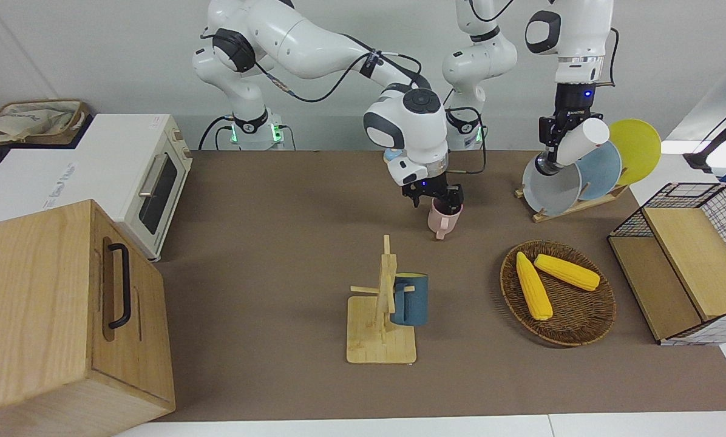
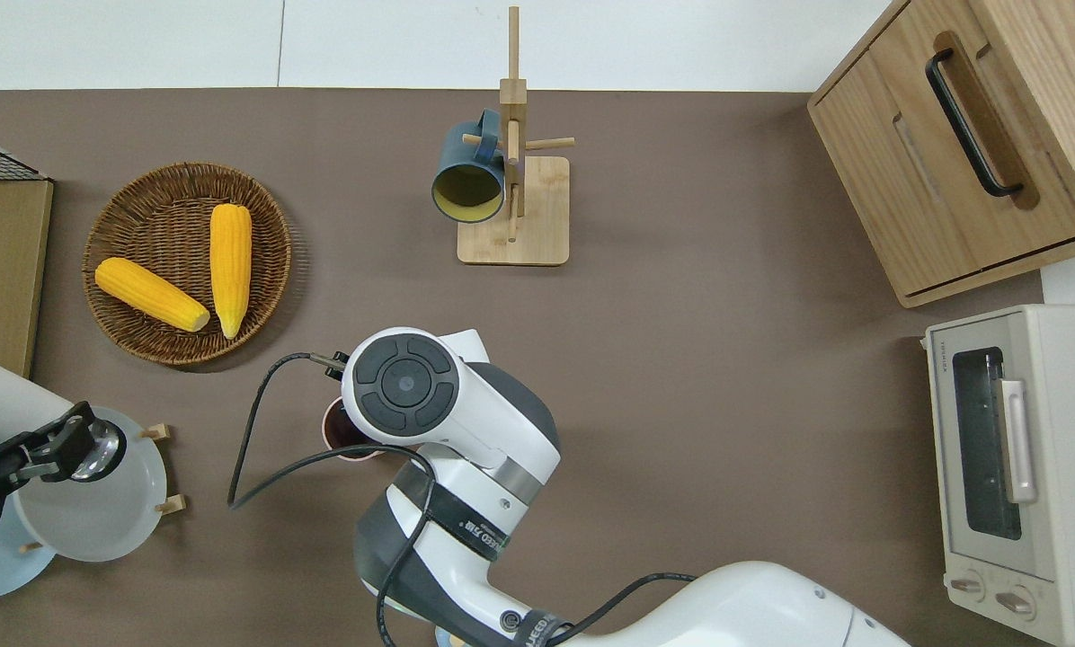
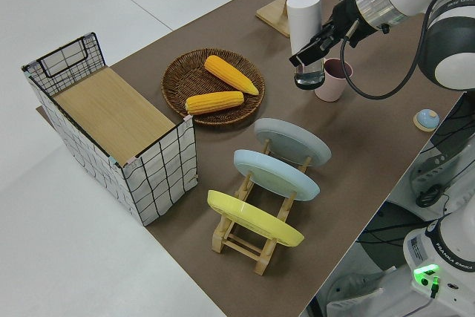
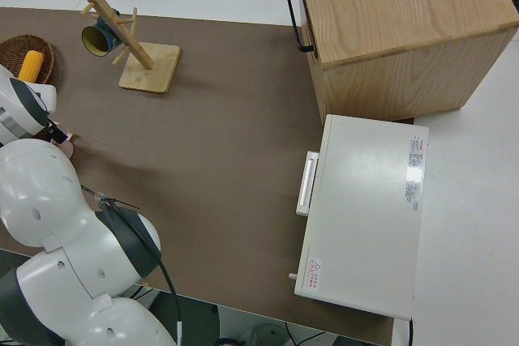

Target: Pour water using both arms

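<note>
My right gripper (image 1: 445, 200) is open at the rim of a pink mug (image 1: 443, 220) in the middle of the table, on the side near the robots. The mug is nearly upright. I cannot tell whether it touches the table. In the overhead view the wrist hides most of the mug (image 2: 338, 438). My left gripper (image 1: 558, 142) is shut on a tall white cup (image 1: 581, 142) and holds it tilted in the air over the grey plate (image 2: 97, 512) of the plate rack. The cup also shows in the left side view (image 3: 303, 24).
A wooden mug tree (image 1: 382, 315) with a blue mug (image 1: 410, 300) stands farther from the robots than the pink mug. A wicker basket (image 1: 572, 325) holds two corn cobs. A plate rack (image 1: 572, 206), a wire crate (image 1: 691, 261), a toaster oven (image 1: 150, 182) and a wooden cabinet (image 1: 65, 315) line the table's ends.
</note>
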Tool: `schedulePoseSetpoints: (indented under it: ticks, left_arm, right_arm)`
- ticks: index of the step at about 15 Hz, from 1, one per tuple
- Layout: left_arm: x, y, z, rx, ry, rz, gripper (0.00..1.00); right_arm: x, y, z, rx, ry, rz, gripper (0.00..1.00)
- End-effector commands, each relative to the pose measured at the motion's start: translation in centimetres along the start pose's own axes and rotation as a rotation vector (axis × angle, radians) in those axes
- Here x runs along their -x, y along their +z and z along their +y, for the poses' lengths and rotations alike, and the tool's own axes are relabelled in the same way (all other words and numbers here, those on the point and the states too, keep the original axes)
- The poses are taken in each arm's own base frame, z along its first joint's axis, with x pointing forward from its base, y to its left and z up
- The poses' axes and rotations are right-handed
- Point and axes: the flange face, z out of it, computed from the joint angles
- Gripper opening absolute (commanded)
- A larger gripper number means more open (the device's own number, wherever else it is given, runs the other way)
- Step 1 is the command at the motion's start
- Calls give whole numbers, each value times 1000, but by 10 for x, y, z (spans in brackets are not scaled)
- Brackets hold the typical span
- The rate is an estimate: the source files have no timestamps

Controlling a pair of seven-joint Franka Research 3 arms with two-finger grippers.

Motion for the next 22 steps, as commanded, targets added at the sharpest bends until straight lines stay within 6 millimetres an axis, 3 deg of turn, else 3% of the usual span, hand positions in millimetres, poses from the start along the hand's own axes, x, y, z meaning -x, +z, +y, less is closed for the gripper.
schedulePoseSetpoints:
  ticks: [1, 3, 8, 10, 13, 17, 22]
  left_arm:
    - [4, -11, 12, -6, 15, 3, 0]
    - [6, -10, 18, -6, 15, -10, 0]
    - [11, -7, 49, 22, 39, -38, 0]
    - [14, -6, 63, 41, 50, -50, 0]
    - [21, -4, 80, 68, 78, -60, 0]
    - [32, -4, 99, 109, 127, -79, 0]
    - [39, -10, 108, 143, 139, -104, 0]
  right_arm:
    - [-8, -26, 5, 31, -143, 33, 981]
    - [-23, -41, 19, 91, -250, 36, 981]
    - [-83, -101, 73, 236, -546, 68, 981]
    - [-114, -133, 105, 285, -646, 66, 983]
    - [-147, -166, 145, 332, -726, 64, 983]
    - [-184, -196, 197, 381, -754, 61, 983]
    - [-230, -248, 269, 332, -638, 60, 983]
